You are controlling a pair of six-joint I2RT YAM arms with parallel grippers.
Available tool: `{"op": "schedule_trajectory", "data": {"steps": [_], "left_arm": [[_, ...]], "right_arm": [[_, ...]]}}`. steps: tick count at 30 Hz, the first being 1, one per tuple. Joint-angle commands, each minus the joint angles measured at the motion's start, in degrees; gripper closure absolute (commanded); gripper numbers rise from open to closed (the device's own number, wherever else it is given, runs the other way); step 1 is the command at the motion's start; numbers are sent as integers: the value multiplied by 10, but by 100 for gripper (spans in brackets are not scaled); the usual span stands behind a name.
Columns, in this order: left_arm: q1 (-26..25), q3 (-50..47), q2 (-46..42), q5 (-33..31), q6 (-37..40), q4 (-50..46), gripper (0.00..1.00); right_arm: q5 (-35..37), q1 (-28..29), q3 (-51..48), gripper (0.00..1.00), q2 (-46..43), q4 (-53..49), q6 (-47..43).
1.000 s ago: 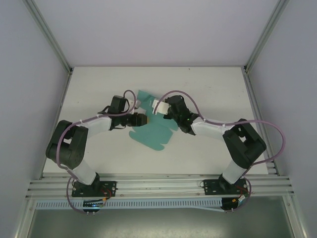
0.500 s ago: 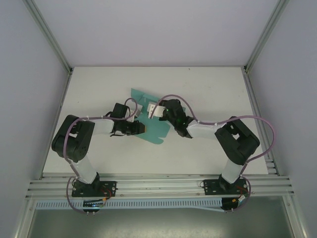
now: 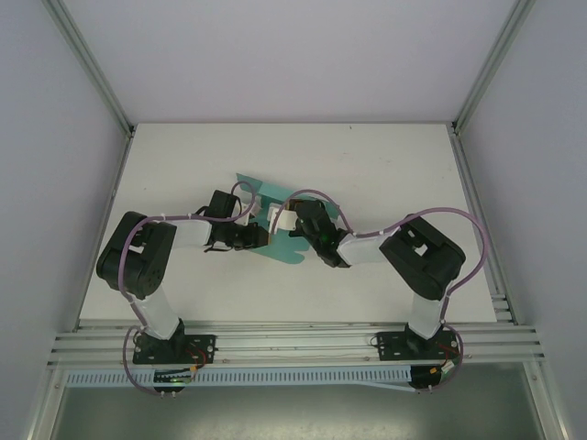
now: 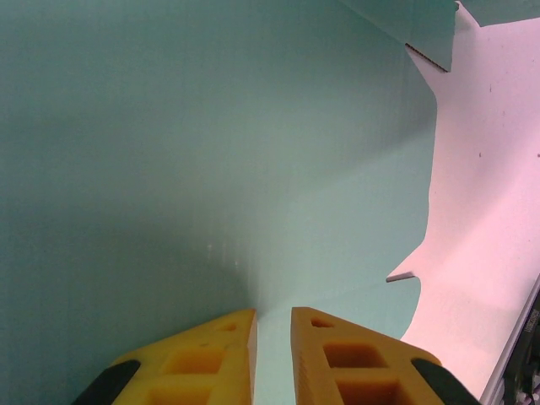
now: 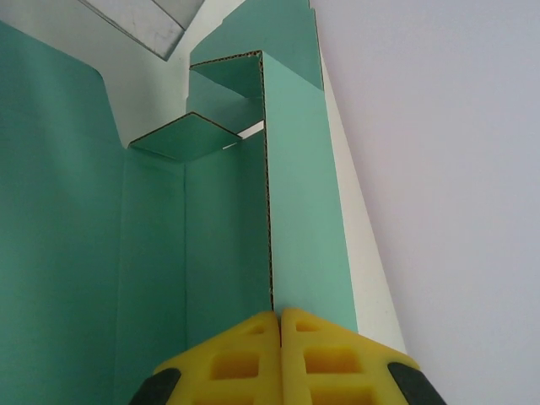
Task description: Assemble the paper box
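The partly folded paper box (image 3: 281, 244) sits near the middle of the table (image 3: 394, 174). At its 3 o'clock the right gripper (image 5: 280, 322) is clenched on an upright panel's edge. At 9 o'clock the left gripper (image 4: 272, 325) meets the card with its fingers narrowly parted, and I cannot tell if it grips

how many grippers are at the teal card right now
2. The left gripper is at the paper box's left side; the right gripper is on its right, pinching the edge of a raised panel.

The left arm (image 3: 139, 264) and right arm (image 3: 426, 258) have black joint housings and white links; a mauve cable (image 3: 240, 184) loops along each. The fingers (image 4: 202, 364) are yellow, with square recesses and black bases.
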Motion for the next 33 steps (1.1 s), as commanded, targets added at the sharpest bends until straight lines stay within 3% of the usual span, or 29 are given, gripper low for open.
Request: {"op": "schedule_trajectory", "data": {"steps": [1, 5, 9, 12, 15, 17, 21, 29, 33], "left_arm": [[-4, -17, 5, -4, -7, -21, 82], [-5, -24, -24, 3, -16, -25, 80], [-5, 9, -82, -43, -11, -77, 65], [-4, 86, -107, -118, 28, -170, 62], [7, 183, -116, -254, 110, -254, 49], [43, 244, -113, -267, 188, -264, 35], [116, 346, -62, -175, 330, -253, 2], [121, 480, 106, -106, 621, -365, 1], [121, 544, 159, -61, 701, -448, 1]], "right_arm": [[-4, 3, -29, 100, 32, -94, 28], [16, -1, -42, 100, 44, -81, 15], [7, -6, -45, 100, 30, -82, 11], [9, -6, -41, 100, 22, -87, 4], [5, -6, -42, 100, 15, -84, 1], [-9, -10, -42, 100, 11, -86, 5], [-27, -20, -30, 100, 7, -95, 5], [-78, -51, 8, 100, 13, -133, 8], [-94, -57, 12, 100, 9, -149, -1]]}}
